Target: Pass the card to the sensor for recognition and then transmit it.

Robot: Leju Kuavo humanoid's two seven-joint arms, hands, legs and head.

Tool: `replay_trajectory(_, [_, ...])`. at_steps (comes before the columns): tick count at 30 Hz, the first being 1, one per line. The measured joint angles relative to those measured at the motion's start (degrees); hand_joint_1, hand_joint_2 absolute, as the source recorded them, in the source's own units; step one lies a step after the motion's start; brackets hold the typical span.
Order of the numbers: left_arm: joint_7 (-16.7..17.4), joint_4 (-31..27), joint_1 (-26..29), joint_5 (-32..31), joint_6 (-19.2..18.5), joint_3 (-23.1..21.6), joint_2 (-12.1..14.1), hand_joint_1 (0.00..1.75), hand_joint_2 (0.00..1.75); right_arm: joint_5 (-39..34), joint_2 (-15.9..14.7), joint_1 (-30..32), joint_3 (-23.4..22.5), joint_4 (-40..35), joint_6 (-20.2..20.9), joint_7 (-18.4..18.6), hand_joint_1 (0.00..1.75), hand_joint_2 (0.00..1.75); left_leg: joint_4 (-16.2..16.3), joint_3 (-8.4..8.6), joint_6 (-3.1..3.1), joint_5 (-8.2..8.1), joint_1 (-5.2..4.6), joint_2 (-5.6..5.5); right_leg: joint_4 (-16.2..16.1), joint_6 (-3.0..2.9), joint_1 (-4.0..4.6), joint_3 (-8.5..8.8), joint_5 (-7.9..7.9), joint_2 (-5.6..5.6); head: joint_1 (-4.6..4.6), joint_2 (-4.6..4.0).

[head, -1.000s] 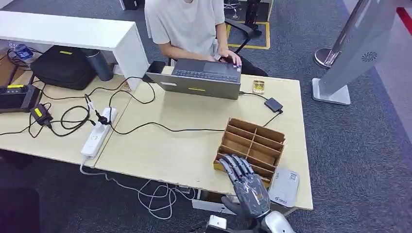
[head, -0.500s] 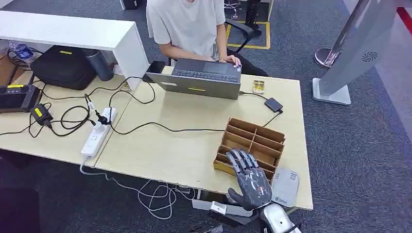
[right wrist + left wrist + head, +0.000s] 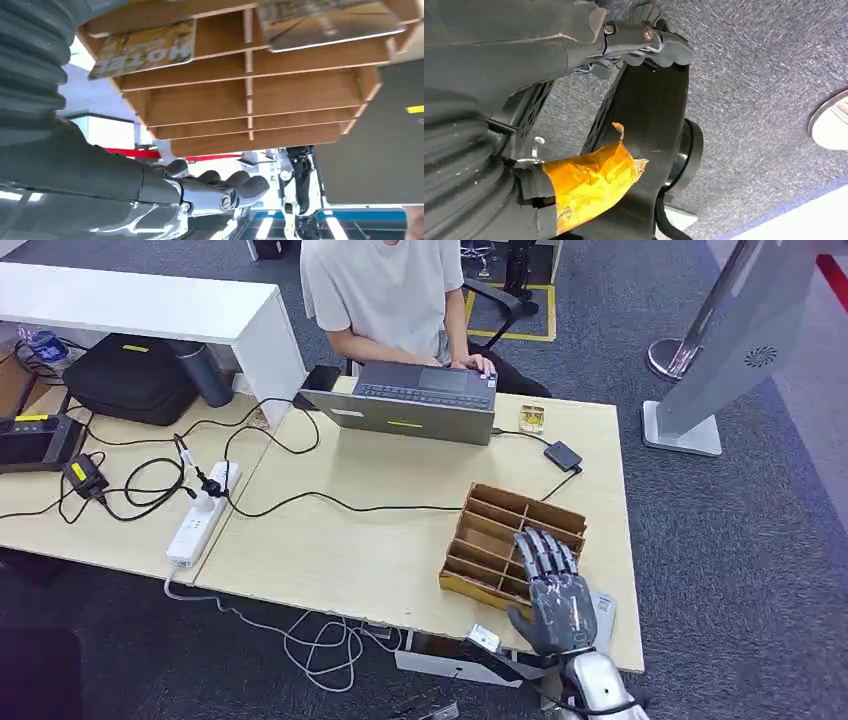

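Wooden slotted rack (image 3: 510, 540) on your table (image 3: 380, 540) | right hand (image 3: 556, 600) over its near right corner, fingers spread, holding nothing | hotel card (image 3: 145, 47) lies in a slot | left hand (image 3: 634, 35): can't tell its state.

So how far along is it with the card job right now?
Nothing looks done yet. The right hand hovers open over the wooden card rack, holding nothing, and a card sits in its slot. Left: grasp a card, present it to the sensor, then pass it on.
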Motion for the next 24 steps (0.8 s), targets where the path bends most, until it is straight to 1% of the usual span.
replay_trajectory(12, [0.0, 0.0, 0.0, 0.3, 0.3, 0.0, 0.0, 0.00, 1.75, 0.0, -0.1, 0.9, -1.5, -0.9, 0.1, -0.3, 0.00, 1.75, 0.0, 0.00, 0.00, 0.00, 0.00, 0.01, 0.0, 0.00, 0.00, -0.01, 0.00, 0.01, 0.00, 0.00])
replay_trajectory(20, [-0.6, 0.0, 0.0, 0.6, 0.5, 0.0, 0.0, 0.00, 1.75, -1.1, -0.8, 3.2, -2.1, -3.1, 0.2, -2.1, 0.00, 1.75, 0.0, -0.01, 0.00, 0.00, 0.00, 0.00, 0.0, 0.00, 0.00, -0.01, 0.00, 0.00, -0.02, 0.00])
replay_trajectory(24, [-0.7, 0.0, 0.0, 0.8, 0.6, 0.0, 0.0, 0.00, 1.75, -1.0, -1.1, 4.1, -2.5, -4.1, 0.2, -2.3, 0.00, 1.75, 0.0, -0.01, 0.00, 0.00, 0.00, 0.00, 0.0, 0.00, 0.00, -0.01, 0.00, 0.00, 0.00, 0.00])
